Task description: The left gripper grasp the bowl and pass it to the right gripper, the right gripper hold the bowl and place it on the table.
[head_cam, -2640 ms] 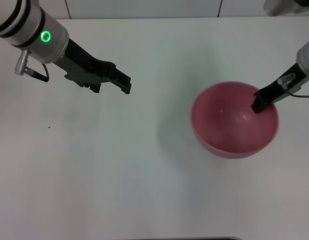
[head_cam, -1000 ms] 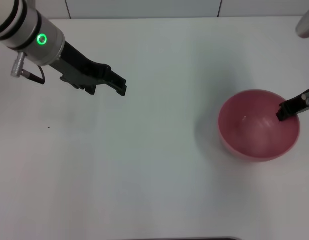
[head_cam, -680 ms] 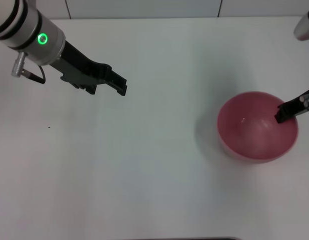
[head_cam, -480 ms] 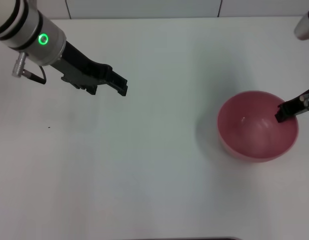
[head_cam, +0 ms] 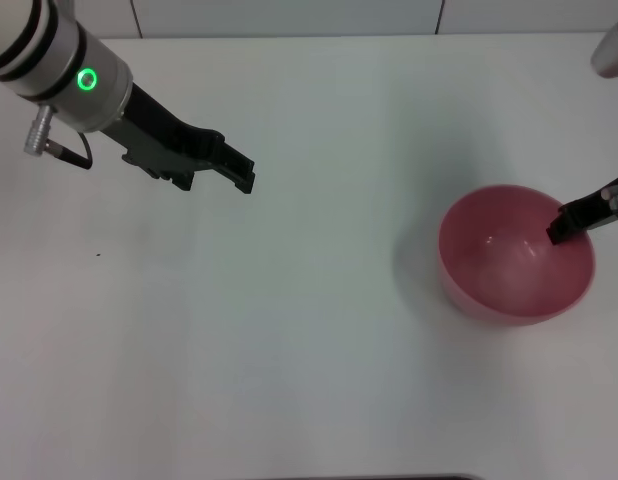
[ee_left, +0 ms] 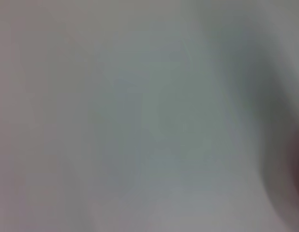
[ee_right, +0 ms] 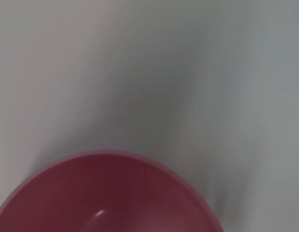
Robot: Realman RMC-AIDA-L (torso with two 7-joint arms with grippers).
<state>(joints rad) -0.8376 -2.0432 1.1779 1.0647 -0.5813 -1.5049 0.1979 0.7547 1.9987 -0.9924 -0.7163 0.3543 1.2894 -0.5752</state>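
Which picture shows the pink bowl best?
The head view: the whole bowl shows there, upright on the table. The right wrist view shows only part of its rim and inside; the left wrist view shows just a sliver.

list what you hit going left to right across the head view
left tool raised over the table → pink-red bowl → right tool at the bowl's right rim
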